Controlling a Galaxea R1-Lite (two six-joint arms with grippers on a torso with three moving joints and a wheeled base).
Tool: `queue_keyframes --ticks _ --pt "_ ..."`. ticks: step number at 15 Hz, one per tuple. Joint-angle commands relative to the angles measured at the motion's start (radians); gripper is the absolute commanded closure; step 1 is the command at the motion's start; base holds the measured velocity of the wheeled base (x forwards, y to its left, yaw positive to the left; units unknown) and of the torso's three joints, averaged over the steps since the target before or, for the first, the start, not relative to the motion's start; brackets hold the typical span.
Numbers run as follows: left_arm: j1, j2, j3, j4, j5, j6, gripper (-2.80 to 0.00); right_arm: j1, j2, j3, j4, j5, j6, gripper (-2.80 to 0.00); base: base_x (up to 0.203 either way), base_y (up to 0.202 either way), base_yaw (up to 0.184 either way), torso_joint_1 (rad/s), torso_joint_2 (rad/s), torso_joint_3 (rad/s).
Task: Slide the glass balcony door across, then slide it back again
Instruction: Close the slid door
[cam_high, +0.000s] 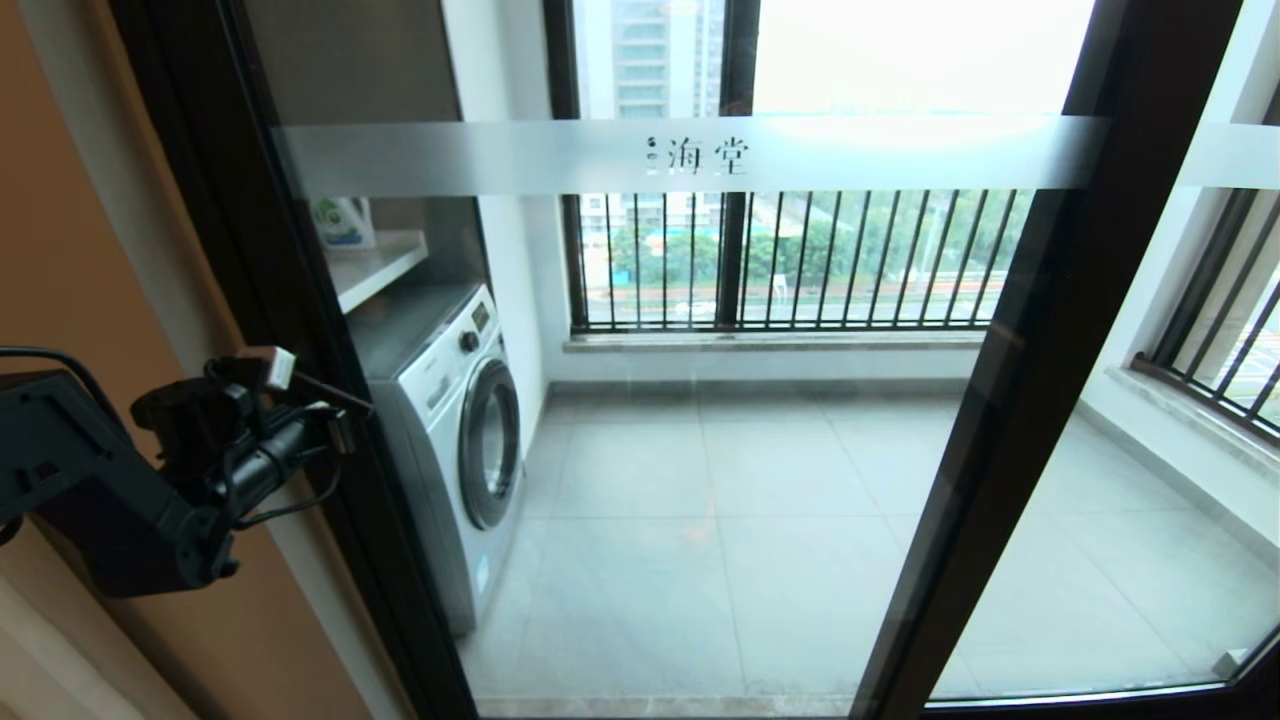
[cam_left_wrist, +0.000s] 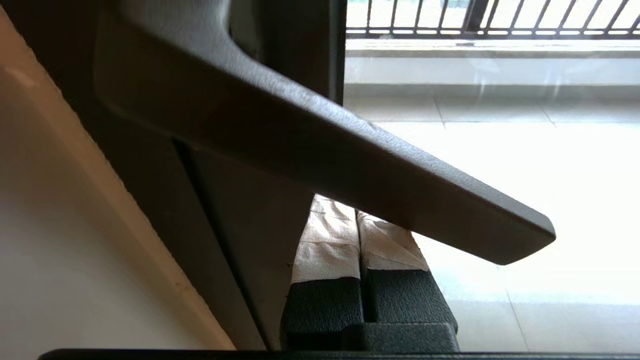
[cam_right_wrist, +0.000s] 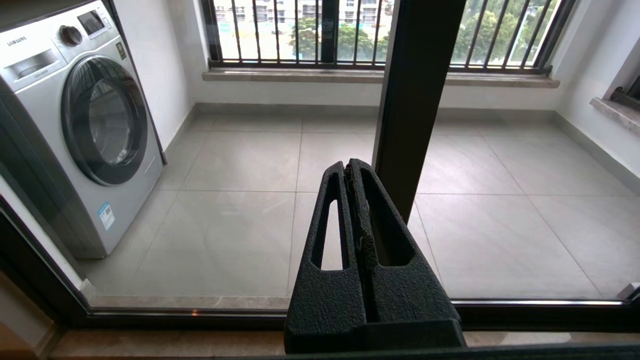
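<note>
Glass balcony door (cam_high: 700, 400), left end effector (cam_left_wrist: 357, 225) behind handle (cam_left_wrist: 325, 150)

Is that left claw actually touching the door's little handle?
Cannot tell. In the left wrist view, the handle crosses over the shut left gripper, hiding its fingertips.

The left arm (cam_high: 110, 500) is showing matte black housings with black cables looping round its wrist and a small white connector on top. The left gripper (cam_left_wrist: 357, 240) is wearing pale tape over textured black fingers; the right gripper (cam_right_wrist: 350, 172) is showing slotted black fingers.
</note>
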Motion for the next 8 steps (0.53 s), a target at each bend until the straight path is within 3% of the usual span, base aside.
queue_keyframes --ticks 1,8 --pt "-0.004 -0.032 -0.001 -0.004 0.0 0.0 0.0 0.0 0.001 0.012 -0.001 0.001 -0.001 0.0 0.0 0.0 0.0 0.0 0.0 0.0" --pt "-0.004 -0.117 -0.042 0.065 0.029 -0.023 0.0 0.0 0.001 0.012 -0.001 0.001 -0.001 0.0 0.0 0.0 0.0 0.0 0.0 0.0"
